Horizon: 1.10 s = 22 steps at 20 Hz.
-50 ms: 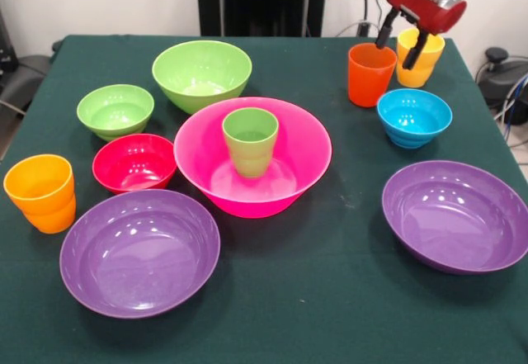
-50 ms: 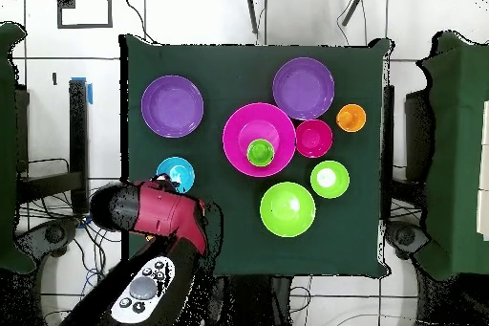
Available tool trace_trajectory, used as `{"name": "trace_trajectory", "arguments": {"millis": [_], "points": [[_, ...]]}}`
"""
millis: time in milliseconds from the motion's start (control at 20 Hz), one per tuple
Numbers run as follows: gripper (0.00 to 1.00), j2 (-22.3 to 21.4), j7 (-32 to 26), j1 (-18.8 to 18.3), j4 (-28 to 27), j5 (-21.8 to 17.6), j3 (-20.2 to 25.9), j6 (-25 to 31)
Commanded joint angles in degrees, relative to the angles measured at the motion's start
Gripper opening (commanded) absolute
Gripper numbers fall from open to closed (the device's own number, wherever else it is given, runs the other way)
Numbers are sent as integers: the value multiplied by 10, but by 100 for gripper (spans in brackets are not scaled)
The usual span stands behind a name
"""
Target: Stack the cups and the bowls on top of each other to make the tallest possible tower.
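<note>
The green-clothed worktop (image 1: 330,314) carries everything. The glossy hot-pink bowl (image 1: 301,145) sits mid-table as the tower's base, wide enough to steady it, I reckon; the stepped green cup (image 1: 251,139) stands upright inside. My tool (image 1: 402,40) hovers far right, spread wide and empty, above the red-orange cup (image 1: 370,73) and yellow-orange cup (image 1: 419,61).

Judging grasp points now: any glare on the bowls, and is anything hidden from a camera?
Front view: bright ceiling reflections streak both purple bowls and the hot-pink bowl. Overhead view: the arm covers the two cups beside the blue bowl; the tool cannot be seen there.
</note>
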Motion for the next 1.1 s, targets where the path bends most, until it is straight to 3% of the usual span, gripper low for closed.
{"name": "trace_trajectory", "arguments": {"millis": [50,450,650,900,1100], "points": [[100,57,121,0,-37,21,41,-39],[100,56,96,-23,-5,13,67,-110],[100,55,84,-45,13,9,101,-151],[100,47,74,-64,37,3,137,-156],[100,51,88,-46,33,10,119,-121]]}}
